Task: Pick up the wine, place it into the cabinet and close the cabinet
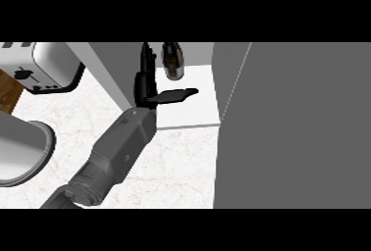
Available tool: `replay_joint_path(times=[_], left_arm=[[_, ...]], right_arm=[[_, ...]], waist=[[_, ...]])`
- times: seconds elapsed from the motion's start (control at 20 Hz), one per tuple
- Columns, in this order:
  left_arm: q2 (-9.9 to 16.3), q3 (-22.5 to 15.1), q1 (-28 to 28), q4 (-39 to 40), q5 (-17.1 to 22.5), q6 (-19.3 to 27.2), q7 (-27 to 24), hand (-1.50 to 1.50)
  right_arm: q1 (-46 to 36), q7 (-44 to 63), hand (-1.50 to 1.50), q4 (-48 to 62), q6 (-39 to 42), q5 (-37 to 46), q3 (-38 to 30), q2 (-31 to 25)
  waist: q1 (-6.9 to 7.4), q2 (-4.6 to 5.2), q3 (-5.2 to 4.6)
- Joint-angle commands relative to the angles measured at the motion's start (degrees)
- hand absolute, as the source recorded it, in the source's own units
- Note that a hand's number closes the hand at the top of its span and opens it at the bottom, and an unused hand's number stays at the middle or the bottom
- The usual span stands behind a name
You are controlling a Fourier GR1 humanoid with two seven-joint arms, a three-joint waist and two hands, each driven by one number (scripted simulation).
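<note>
The left hand (148, 86) is extended forward on its grey forearm (116, 149), which rises diagonally from the lower left over the marbled worktop (174, 166); its fingers (146, 61) are straight and held together, pointing into the open cabinet (199, 105), with the thumb (174, 95) splayed out to the right. The wine (173, 61) stands inside the cabinet, just to the right of the fingertips and apart from them. A grey cabinet door (304, 127) fills the right side, and a toaster (39, 66) sits at upper left.

Even, flat light; no shadow under cabinet door (297, 122), no glare
</note>
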Motion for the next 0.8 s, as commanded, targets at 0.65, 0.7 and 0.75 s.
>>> replay_joint_path(times=[0.65, 0.7, 0.75], left_arm=[[0.03, -29.11, 23.37, -38.14, 8.25, 22.49, 5.37, -1.5], [0.03, -32.33, 26.72, -43.37, 8.59, 25.8, 5.25, -1.5], [0.03, -29.79, 27.53, -42.58, 5.83, 22.74, 5.05, -1.5]], right_arm=[[-0.97, 3.46, -1.5, -4.5, -2.56, -2.33, -4.89, -2.54], [-0.8, 1.88, -1.5, -3.49, -2.75, -0.92, -3.85, -1.55], [0.2, 4.6, -1.5, -7.44, -2.1, -6.31, -8.25, -3.74]], waist=[[3.62, -0.14, -0.05], [3.79, -0.23, -0.05], [3.9, -0.29, -0.03]])
